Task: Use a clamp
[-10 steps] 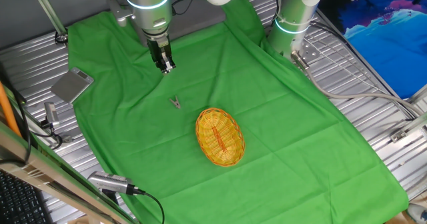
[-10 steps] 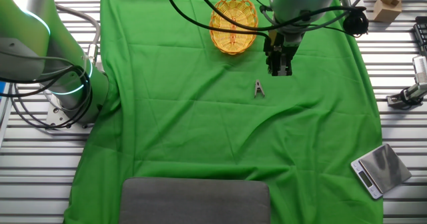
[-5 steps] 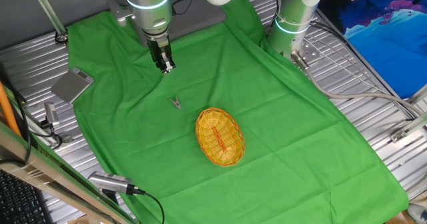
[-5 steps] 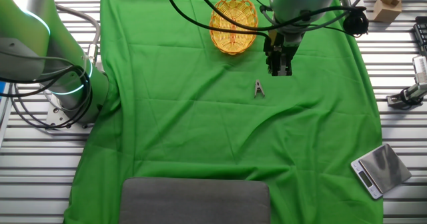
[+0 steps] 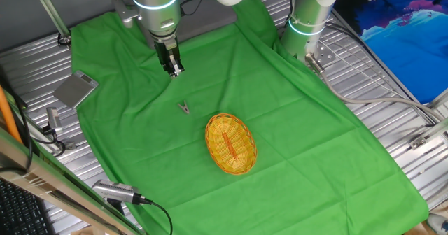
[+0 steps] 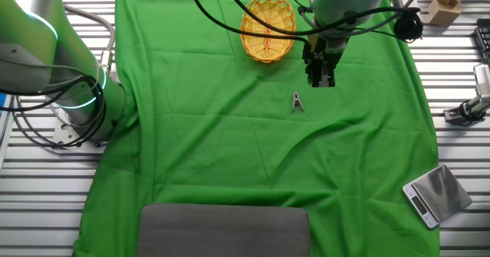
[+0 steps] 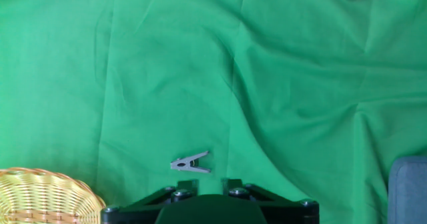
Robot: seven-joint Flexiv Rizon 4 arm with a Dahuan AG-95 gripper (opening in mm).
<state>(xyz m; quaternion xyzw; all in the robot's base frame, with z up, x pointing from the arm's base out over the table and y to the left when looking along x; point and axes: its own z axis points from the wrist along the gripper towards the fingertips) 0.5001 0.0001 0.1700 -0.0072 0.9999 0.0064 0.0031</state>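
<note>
Landmark: the wicker basket (image 5: 230, 143), lying on the green cloth (image 5: 294, 130) that covers the tabletop.
Clamp position: the clamp (image 5: 183, 107) lies flat on the cloth, near the basket but apart from it, on the side toward the arm; in the hand view the clamp (image 7: 191, 163) sits just above the black base, well clear of the basket rim (image 7: 47, 196), its 2 prongs in a V.
Tool position: the tool (image 5: 173, 70) hangs above the cloth, farther from the basket than the clamp is, pointing down and touching nothing.
Tool state: holding nothing; the fingers look close together in both fixed views, but how far apart they are I cannot tell, and the hand view shows only the black base.
Step in hand: judged to be the approach to the clamp, with the grasp not yet begun.
Doing it well: bring the tool over the clamp on the side away from the basket, turn the wrist so the fingers span the 2 handle ends across the V, and part them enough before going down.
Care: the clamp is thin and lies on wrinkled cloth (image 7: 240, 84); descend low enough to catch it without pinching fabric, and squeeze squarely so it does not skid toward the basket.
</note>
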